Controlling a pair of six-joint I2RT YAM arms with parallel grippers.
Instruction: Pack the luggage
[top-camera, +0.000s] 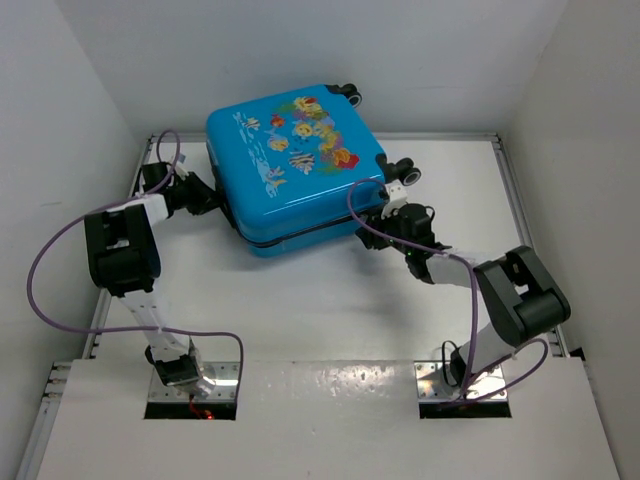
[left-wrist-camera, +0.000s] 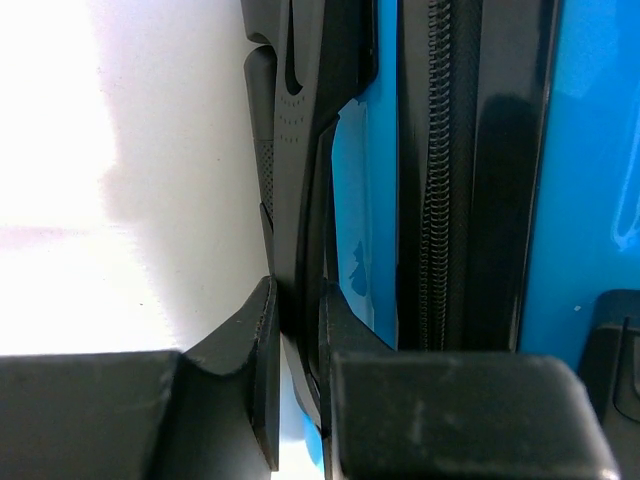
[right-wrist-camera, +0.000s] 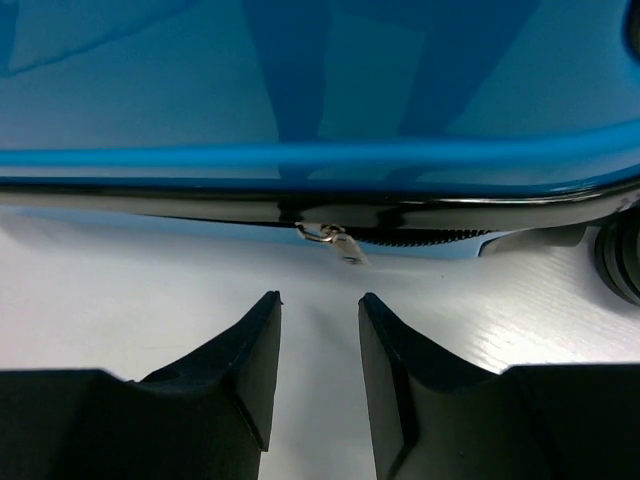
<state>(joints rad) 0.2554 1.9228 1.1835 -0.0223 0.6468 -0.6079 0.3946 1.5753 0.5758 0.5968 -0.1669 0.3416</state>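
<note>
bracing bright-blue hard-shell fish-print suitcase (top-camera: 295, 170) with left gripper (left-wrist-camera: 297, 310) clamped on black handle (left-wrist-camera: 295, 120); right gripper (right-wrist-camera: 318, 305) half-open, empty; needed centring on silver zipper pull (right-wrist-camera: 335, 240).

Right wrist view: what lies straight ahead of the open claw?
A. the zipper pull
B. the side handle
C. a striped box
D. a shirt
A: the small metal zipper pull hangs off the blue suitcase, in line with the gap of the right claw, untouched.
</note>
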